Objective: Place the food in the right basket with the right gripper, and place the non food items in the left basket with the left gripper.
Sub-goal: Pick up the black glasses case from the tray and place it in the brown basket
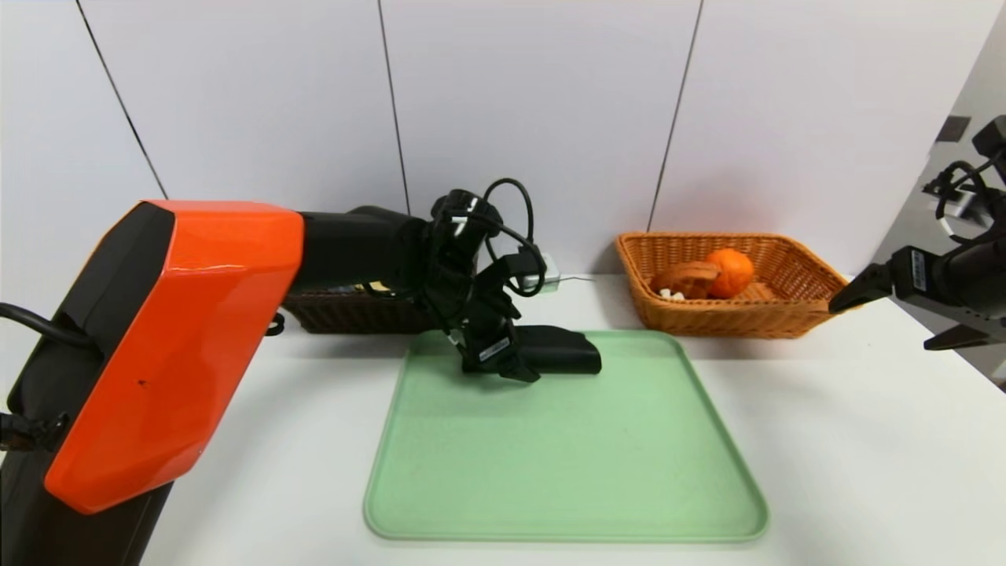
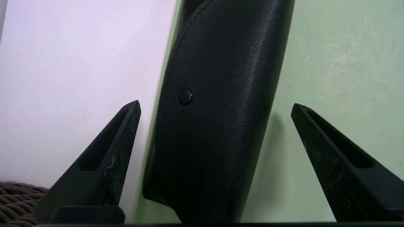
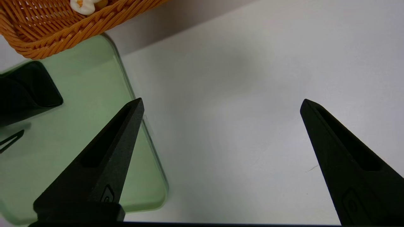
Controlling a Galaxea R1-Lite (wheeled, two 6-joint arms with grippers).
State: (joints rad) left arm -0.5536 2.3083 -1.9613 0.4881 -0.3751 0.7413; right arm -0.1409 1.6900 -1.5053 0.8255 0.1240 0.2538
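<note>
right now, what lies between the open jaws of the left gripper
The long soft black pouch, lying on the pale green tray, runs between the left gripper's open jaws, as the left wrist view shows.

Pouch (image 2: 217,104) btwn L jaws, gap each side; tray (image 1: 566,448) front free

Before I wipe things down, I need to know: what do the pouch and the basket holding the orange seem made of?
Pouch: probably leather or imitation, softly glossy; grained surface, stitched edge.
Basket: wicker or plastic lookalike, slightly shiny; woven strands, braided rim.
</note>
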